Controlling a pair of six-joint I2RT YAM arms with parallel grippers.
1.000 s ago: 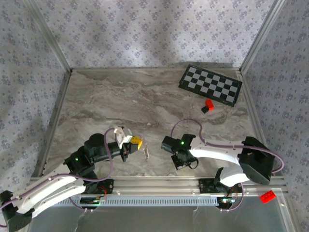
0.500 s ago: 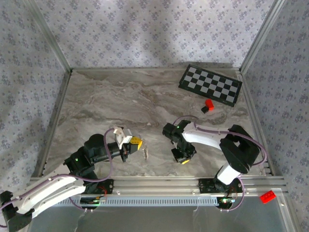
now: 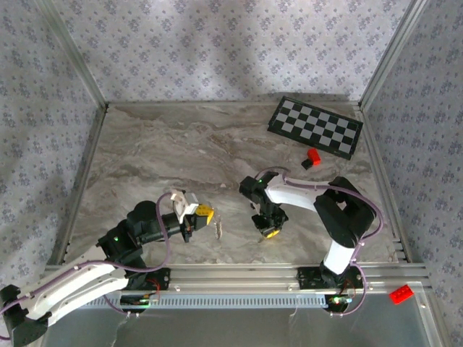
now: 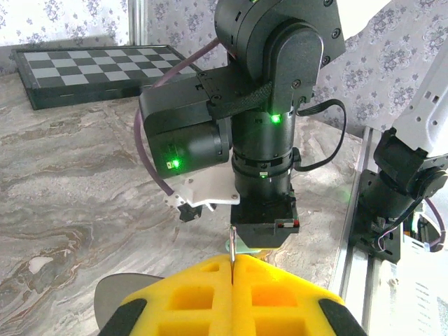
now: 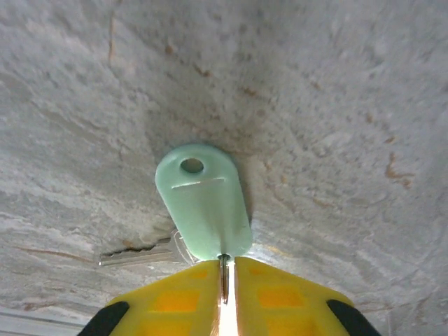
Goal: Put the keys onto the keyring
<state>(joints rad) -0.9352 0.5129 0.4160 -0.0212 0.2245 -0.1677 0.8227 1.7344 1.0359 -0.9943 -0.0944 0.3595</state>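
At the near edge, a red toy brick (image 3: 401,293) lies on the rail to the right of the arm bases.

Just past the rail, the left gripper (image 3: 205,214) reaches out well above the marble table (image 3: 181,152). Its yellow fingertips (image 4: 189,297) are pressed together on the keyring (image 3: 219,228), and the thin silvery chain hangs from the tips toward the table. In the left wrist view a narrow metal sliver of the keyring (image 4: 230,246) stands up from the seam between the pads.

Near it, to its right, the right gripper (image 3: 270,231) points straight down at the table. Its jaws stand very narrow, opening around the metal blade of the mint-green key (image 5: 203,199). The key's oval head, with a small hole, extends away from the fingertips (image 5: 175,297); whether it touches the marble I cannot tell. A plain silver key (image 5: 136,256) lies flat on the table, partly under the green head.

Farther back on the right sits a small red block (image 3: 312,157), and just behind it a folding chessboard (image 3: 315,127) lies near the back wall.
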